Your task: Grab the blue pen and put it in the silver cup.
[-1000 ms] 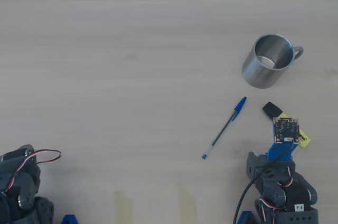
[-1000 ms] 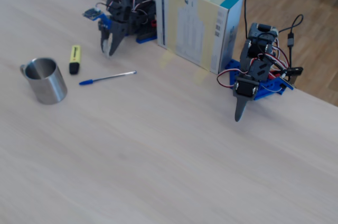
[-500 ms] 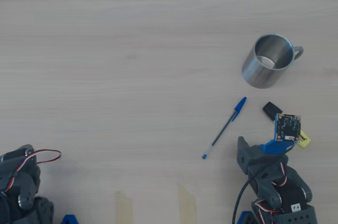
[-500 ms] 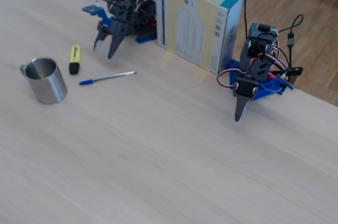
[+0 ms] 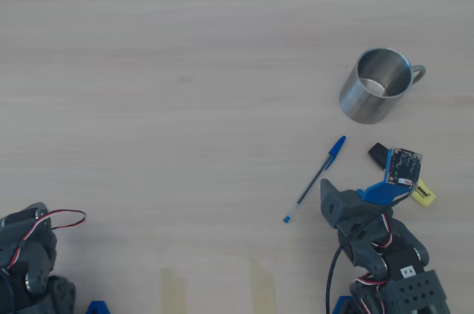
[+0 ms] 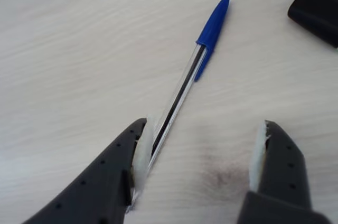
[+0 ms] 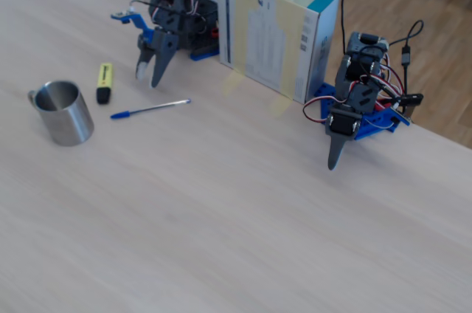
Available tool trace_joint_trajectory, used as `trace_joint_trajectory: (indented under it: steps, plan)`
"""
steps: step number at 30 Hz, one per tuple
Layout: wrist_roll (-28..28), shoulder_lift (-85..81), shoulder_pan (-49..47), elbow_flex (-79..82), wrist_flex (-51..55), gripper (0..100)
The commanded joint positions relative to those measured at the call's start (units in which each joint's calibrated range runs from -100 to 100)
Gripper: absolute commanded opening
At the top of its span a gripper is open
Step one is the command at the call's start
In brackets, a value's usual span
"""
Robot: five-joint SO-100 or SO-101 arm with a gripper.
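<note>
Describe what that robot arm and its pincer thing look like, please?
The arm is built from dark grey plastic blocks with bright blue printed brackets and thin red, white and black cables looping between joints. A small white label sits on one block. Its end effector has two dark grey tapering fingers dotted with small holes, with whitish padding on the inner faces.

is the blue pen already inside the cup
No, the pen lies flat on the table, apart from the empty cup.
</note>
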Motion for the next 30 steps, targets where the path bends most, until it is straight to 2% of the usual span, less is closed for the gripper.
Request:
trace_joint_trajectory:
  steps: [1,14,23,30]
  plan:
    - [-0.5,4.4,-0.1,-4.6,-5.4,30]
    - [-3.5,17.0,-0.6,-5.4,-21.4,29]
    - [-3.4,25.4,2.5,-5.9,-22.9,29]
    - [-3.4,31.8,5.4,-5.9,-29.2,29]
